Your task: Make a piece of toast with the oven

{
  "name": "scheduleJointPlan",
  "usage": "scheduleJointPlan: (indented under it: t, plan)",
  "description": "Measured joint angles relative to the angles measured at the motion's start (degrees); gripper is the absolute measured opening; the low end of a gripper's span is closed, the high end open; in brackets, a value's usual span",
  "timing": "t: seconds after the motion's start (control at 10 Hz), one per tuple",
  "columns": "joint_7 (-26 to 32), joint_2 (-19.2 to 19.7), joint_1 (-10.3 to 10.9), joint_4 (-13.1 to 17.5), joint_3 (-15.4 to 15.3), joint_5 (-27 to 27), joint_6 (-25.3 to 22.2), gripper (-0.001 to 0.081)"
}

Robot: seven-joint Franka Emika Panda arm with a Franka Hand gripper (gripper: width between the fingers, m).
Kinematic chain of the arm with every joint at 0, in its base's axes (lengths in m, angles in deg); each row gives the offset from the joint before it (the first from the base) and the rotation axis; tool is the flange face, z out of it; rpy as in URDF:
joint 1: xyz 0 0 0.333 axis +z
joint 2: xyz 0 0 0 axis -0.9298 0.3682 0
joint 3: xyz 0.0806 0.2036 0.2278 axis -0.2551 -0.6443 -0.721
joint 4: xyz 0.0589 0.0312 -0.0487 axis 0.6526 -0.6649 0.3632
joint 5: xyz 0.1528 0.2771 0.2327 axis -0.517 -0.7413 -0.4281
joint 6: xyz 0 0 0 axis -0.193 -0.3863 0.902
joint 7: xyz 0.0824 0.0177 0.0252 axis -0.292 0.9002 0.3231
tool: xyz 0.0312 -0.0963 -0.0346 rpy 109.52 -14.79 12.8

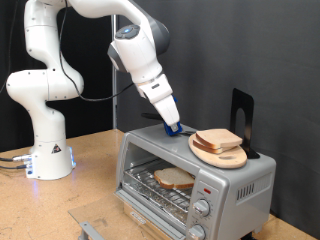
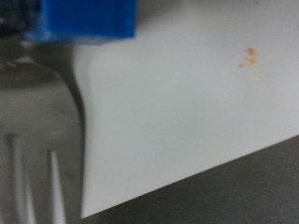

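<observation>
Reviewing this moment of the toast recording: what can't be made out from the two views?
- Gripper: exterior view shows it low over the oven top, too small to read the finger gap; in the wrist view only a blurred blue edge.
- Oven knobs: settings too small.
- Piece of toast inside: underside out of view on the wire rack.
</observation>
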Motion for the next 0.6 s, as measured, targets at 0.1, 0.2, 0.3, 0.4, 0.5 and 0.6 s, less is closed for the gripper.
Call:
scheduleJointPlan:
  t: [0.1,0.2,0.3,0.4,0.5,0.6]
  plan:
    - [0.31,-0.27,0.0,-0.4,-0.29,0.05,1.59,0.0808]
    - [0.47,-0.33,0.0,-0.78,-0.62,0.18,2.97,0.0808]
    - [0.51,-0.33,0.0,-1.23,-0.95,0.44,4.32,0.0808]
    - [0.52,-0.3,-0.02,-1.69,-1.27,0.67,5.57,0.0808]
    - [0.54,-0.2,-0.03,-2.03,-1.55,0.75,6.66,0.0808]
    - [0.74,-0.2,-0.03,-2.08,-1.46,0.46,6.82,0.0808]
